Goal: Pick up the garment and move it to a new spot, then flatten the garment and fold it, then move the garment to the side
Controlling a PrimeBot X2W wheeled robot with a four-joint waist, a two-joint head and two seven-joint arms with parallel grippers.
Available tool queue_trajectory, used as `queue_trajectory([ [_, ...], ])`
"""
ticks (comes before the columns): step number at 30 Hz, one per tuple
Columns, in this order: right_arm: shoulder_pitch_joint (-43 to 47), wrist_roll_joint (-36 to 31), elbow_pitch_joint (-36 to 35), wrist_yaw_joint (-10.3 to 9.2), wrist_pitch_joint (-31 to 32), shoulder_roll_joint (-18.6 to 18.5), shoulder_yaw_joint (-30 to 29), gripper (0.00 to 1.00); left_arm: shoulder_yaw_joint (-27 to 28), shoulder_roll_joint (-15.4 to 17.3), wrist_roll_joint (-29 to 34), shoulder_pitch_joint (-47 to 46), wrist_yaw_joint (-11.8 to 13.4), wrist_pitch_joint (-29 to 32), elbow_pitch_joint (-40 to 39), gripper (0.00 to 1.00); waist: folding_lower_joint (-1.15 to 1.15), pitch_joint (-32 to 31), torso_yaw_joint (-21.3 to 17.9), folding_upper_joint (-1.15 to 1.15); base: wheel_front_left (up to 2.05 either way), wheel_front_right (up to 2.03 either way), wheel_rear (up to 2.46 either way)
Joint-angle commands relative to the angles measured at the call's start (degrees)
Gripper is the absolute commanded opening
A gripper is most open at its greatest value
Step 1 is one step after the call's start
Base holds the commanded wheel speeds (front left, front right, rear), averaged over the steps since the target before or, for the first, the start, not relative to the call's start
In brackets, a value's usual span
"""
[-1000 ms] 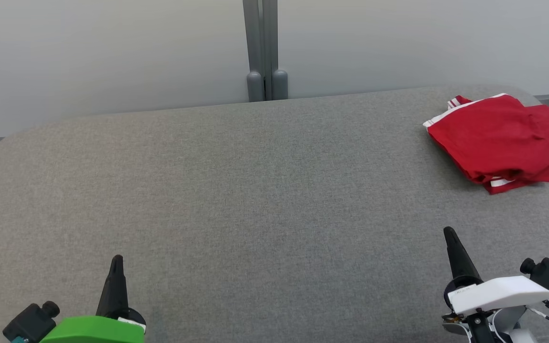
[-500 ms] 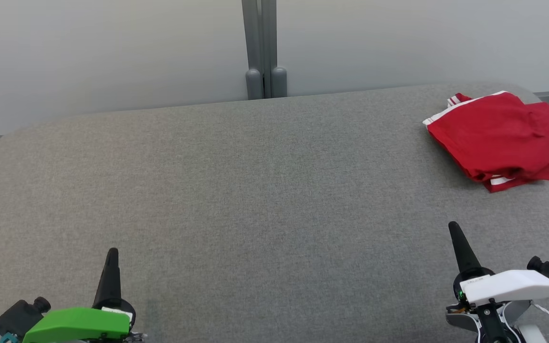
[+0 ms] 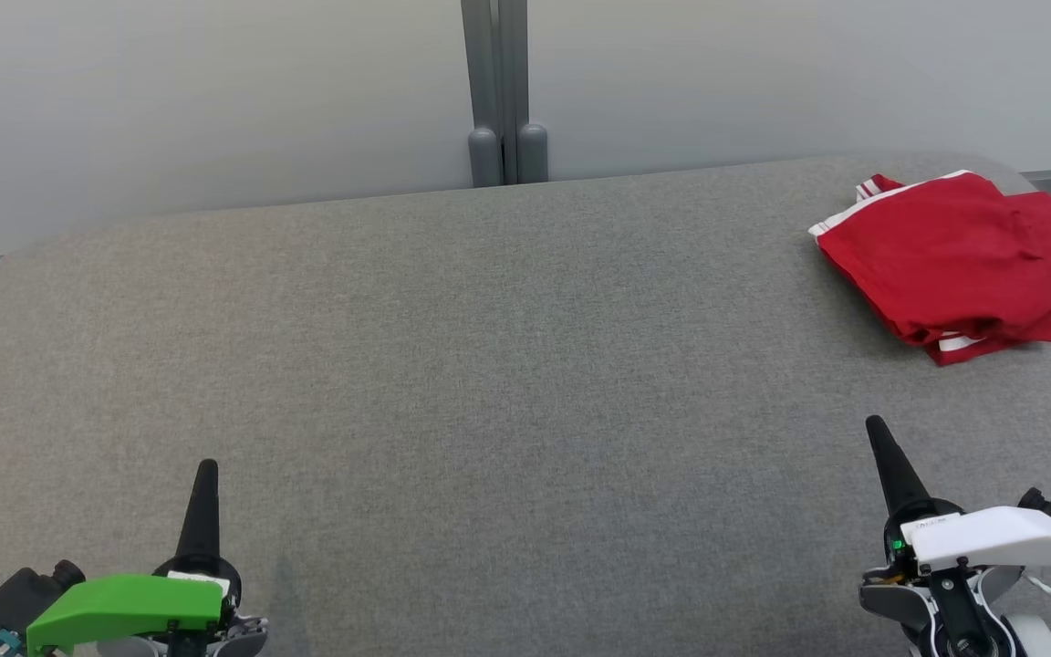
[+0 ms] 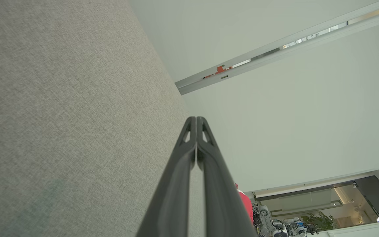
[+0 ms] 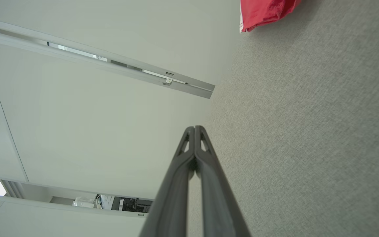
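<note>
**Item 1 — red cloth garment [image 3: 954,255] with white striped trim.**
- Location: far right of the grey fabric-covered counter [image 3: 489,365], close to its rounded back corner. The garment's right side runs off the head view's edge.
- Condition: folded into a rough rectangle of several layers, lightly creased. A white band runs along the far left edge, and a white-striped hem pokes out beneath the lumpy near edge.
- The kind of garment cannot be told.

**Item 2 — left claw [image 3: 206,465], two long dark fingers, green wrist housing [image 3: 124,607].**
- Location: near left of the counter, well apart from the garment.
- State: clenched on nothing.

**Item 3 — right claw [image 3: 872,422], white wrist housing [image 3: 991,538].**
- Location: near right of the counter; the garment lies beyond it, apart.
- State: clenched and empty.

**View notes**
- Head view: takes in the counter's breadth, both claws, and a grey vertical post [image 3: 500,91] against the pale wall [image 3: 170,109].
- Left wrist view: the left claw [image 4: 196,118] has its fingers pressed tip to tip. The garment [image 4: 244,200] is a red sliver beside one finger, and a potted plant [image 4: 311,222] stands in a distant room.
- Right wrist view: the right claw [image 5: 194,126] is likewise pressed together. One corner of the garment [image 5: 265,11] sits at the top edge — its white edging is plain there.
</note>
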Motion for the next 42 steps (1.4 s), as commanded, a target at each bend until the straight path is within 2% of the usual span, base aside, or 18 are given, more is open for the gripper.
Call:
queue_trajectory([
  [1, -1.23, 1.42, -0.17, 0.03, 0.43, -0.22, -0.33, 0.00, 0.48, 0.49, -1.25, -1.42, -0.46, 0.40, -0.04, 0.00, 0.00, 0.03, -0.01, 0.00, 0.00, 0.00, 0.00],
  [42, -3.63, 18.23, 1.44, 0.02, 5.43, 0.23, -3.73, 0.00, 3.99, -0.01, -19.18, -5.57, -2.59, 5.44, 3.40, 0.00, 0.00, 0.99, -0.30, 0.00, 0.00, 0.00, 0.00],
])
